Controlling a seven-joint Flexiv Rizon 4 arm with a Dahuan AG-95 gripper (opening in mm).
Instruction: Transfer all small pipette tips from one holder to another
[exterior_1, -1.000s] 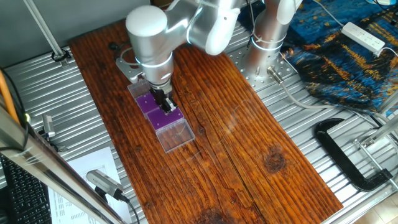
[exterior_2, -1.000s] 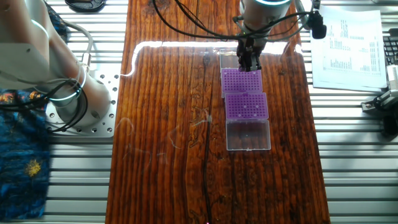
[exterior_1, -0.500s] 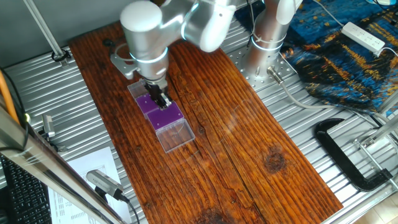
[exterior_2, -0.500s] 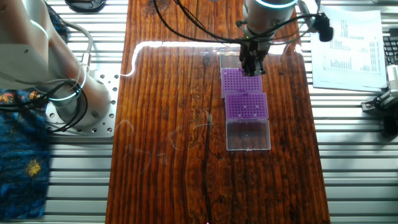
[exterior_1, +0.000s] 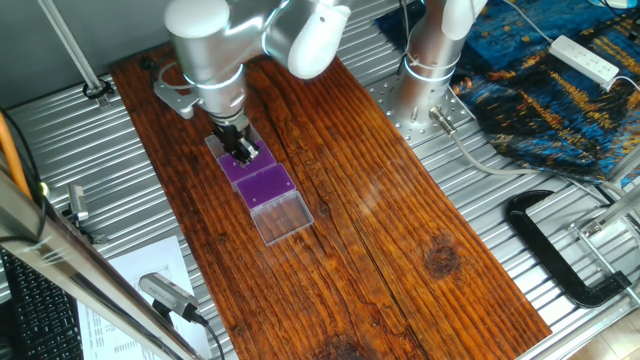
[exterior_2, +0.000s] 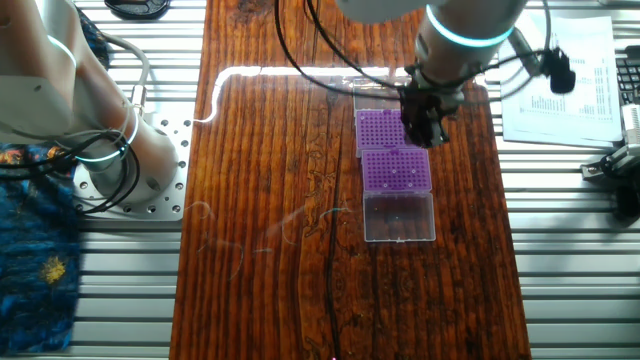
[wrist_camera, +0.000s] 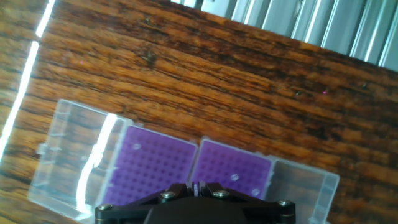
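Since a second ago my arm has swung sideways, so the gripper (exterior_2: 424, 128) now hangs over one edge of the purple holders (exterior_2: 394, 150). I read its fingers as pinched nearly together in the hand view, though whether they hold anything I cannot tell. Both square racks sit touching, each in a clear hinged box, on the grained wooden tabletop (exterior_2: 280, 250) near its long edge. A few small pipette tips (wrist_camera: 234, 177) show as pale dots in the hole grids.
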